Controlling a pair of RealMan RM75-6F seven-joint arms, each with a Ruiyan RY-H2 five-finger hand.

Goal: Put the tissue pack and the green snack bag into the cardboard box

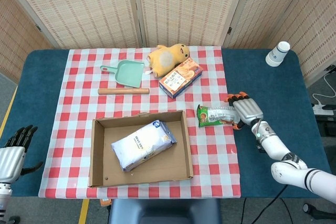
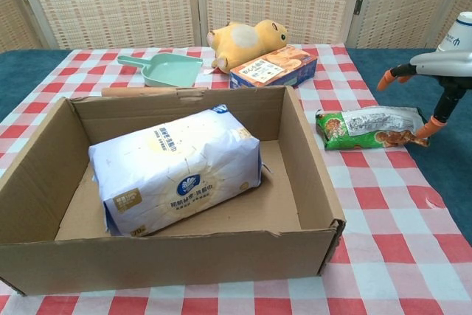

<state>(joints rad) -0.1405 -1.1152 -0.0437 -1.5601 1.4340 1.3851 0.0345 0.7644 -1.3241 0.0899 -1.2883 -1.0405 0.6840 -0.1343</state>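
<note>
On a checked tablecloth [image 1: 79, 77], the job stood half done: the tissue pack [image 1: 143, 144] already lay inside the cardboard box [image 1: 97, 153], resting at a slant on the box floor, while the green snack bag [image 1: 218, 115] remained outside, flat on the cloth just beside the box's right wall.

The right hand [image 1: 245, 112] hovered at the far end of the bag with fingers spread, its orange fingertips [image 2: 386, 80] above the wrapper and a thumb tip at the bag's end; no grasp was evident, though whether it touched the wrapper could not be told. The left hand [image 1: 13, 156] sat idle at the table's near left edge, holding nothing, fingers loosely extended.

What seemingly remained was to take hold of the bag, carry it over the box wall and set it down beside the tissue pack, where bare cardboard showed room. A plush toy [image 1: 167, 59], biscuit box [image 1: 180, 77], dustpan [image 1: 126, 72] and rolling pin [image 1: 123, 91] lay beyond.
</note>
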